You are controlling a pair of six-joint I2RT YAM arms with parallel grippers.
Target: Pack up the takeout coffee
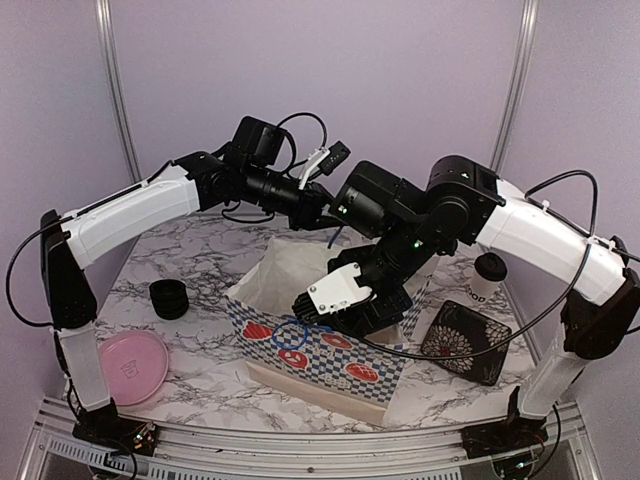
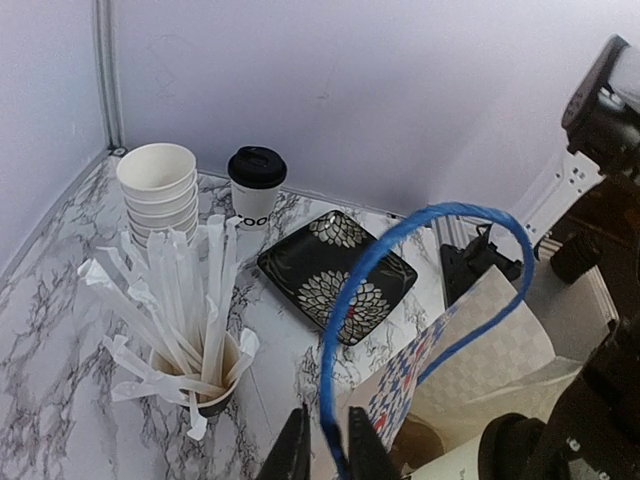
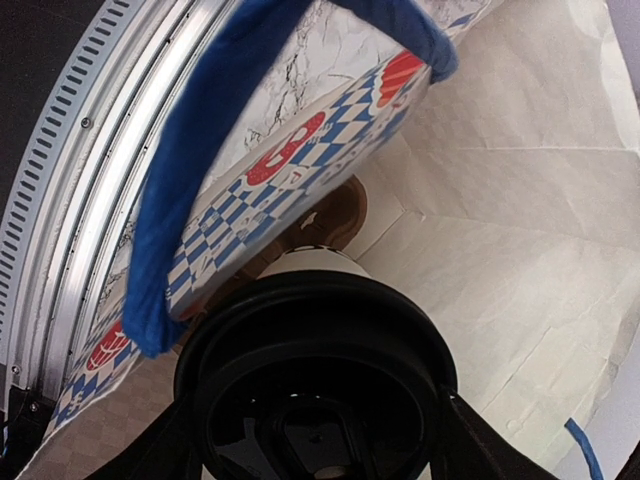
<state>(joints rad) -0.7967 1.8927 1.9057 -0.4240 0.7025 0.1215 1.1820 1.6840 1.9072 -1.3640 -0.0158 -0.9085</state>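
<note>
coffee is showing in two places on the marbled surface [image 1: 200, 350]. at the left of the top view, a pink dish [image 1: 131, 366] and a low stack of black rings [image 1: 168, 298] are sitting apart from everything else. the left arm is reaching across to the far side of a paper bag [image 1: 320, 352], chequered blue and white with red prints, which is standing open in the middle. the left fingers [image 2: 293, 452] are pinching a blue handle [image 2: 452, 211] between them, and its loop is rising above the bag's rim. inside the bag, a brown pulp carrier [image 3: 335, 208] is lying low down.

the right fingers [image 3: 478, 440] are reaching into the bag's mouth, clamping a lidded cup [image 3: 315, 350] from either side. its white paper body and round black plastic lid are filling the right wrist view. the cup is sitting directly between the fingers and above the carrier; whether it is touching the carrier cannot be told.

to the right of the bag, a black floral tray [image 1: 465, 342] is lying flat. beyond it a second coffee cup [image 1: 490, 272], white with black lettering and a black lid, is standing upright, well apart from both pairs of fingers. near it, the left wrist view is showing a stack of empty white cups [image 2: 158, 190] and a small cup of wrapped straws [image 2: 190, 330].
</note>
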